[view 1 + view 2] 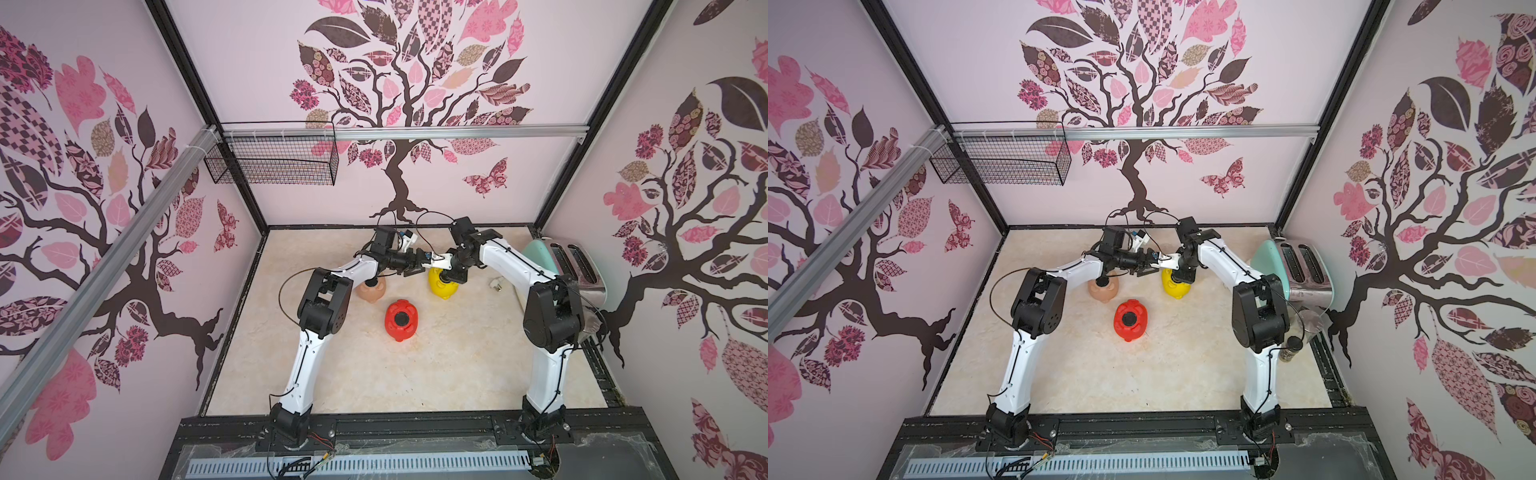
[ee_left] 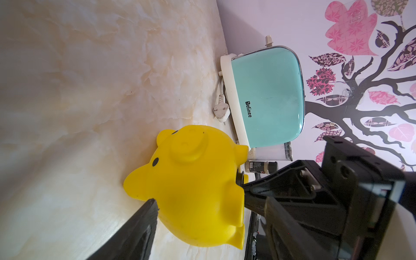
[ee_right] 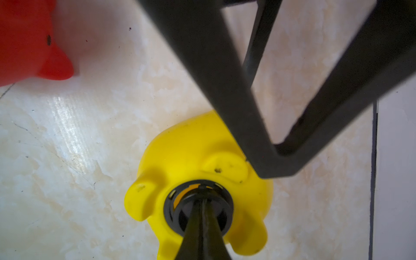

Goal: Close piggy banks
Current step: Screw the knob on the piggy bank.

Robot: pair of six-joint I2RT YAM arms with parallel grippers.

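We found the yellow piggy bank (image 2: 191,191) lying on its back, belly hole and legs up. Its snout pointed toward the robot's left, so its long axis ran across the table (image 1: 374,374). It sat toward the back, right of centre.

A black plug (image 3: 177,216) sat slightly askew in the belly hole. The right gripper (image 3: 202,193) stood directly above, pinched tight on the plug's ridge.

The left gripper (image 1: 415,267) reached in from the snout side. Its fingers (image 2: 146,222) were spread wide and pressed on the pig's body, grasping it.

The red piggy bank (image 1: 400,320) lay nearer the front, and the toaster (image 2: 267,96) stood to the right.
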